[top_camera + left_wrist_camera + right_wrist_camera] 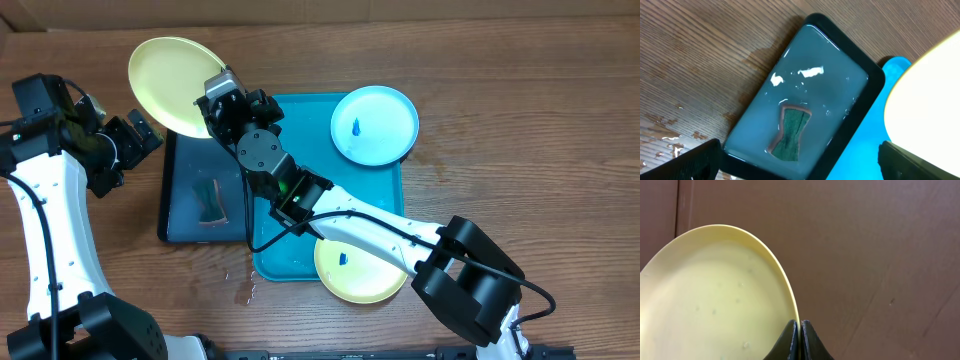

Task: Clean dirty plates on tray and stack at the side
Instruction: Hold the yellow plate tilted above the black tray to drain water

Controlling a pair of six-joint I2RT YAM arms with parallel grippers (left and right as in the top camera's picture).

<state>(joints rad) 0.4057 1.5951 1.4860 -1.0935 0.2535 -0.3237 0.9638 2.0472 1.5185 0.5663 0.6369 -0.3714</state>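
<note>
One yellow-green plate (pixel 170 80) sits in the upper left of the overhead frame, above the top edge of the black tray (pixel 185 225). The right gripper (pixel 800 339) is pinched tight on its rim, at the plate's lower right edge. In the right wrist view small water beads dot its face.

The light blue plate (pixel 375 125) lies at the upper right corner of the turquoise tray (pixel 370 205), its edge overhanging the tray rim, with a blue smudge near its middle. The second yellow-green plate (pixel 355 272) lies at the tray's lower edge, hanging over the rim, partly covered by the right arm, which crosses the tray diagonally.

The black tray lies against the turquoise tray's left side, filled with water and holding a green sponge (pixel 792 132).

The left gripper (pixel 138 138) hangs spread wide and holding nothing, just left of the black tray's upper corner.

Water drops (pixel 243 285) lie on the table (pixel 520 150) below the trays. Bare wood stretches right of the turquoise tray and along the frame's top edge.
</note>
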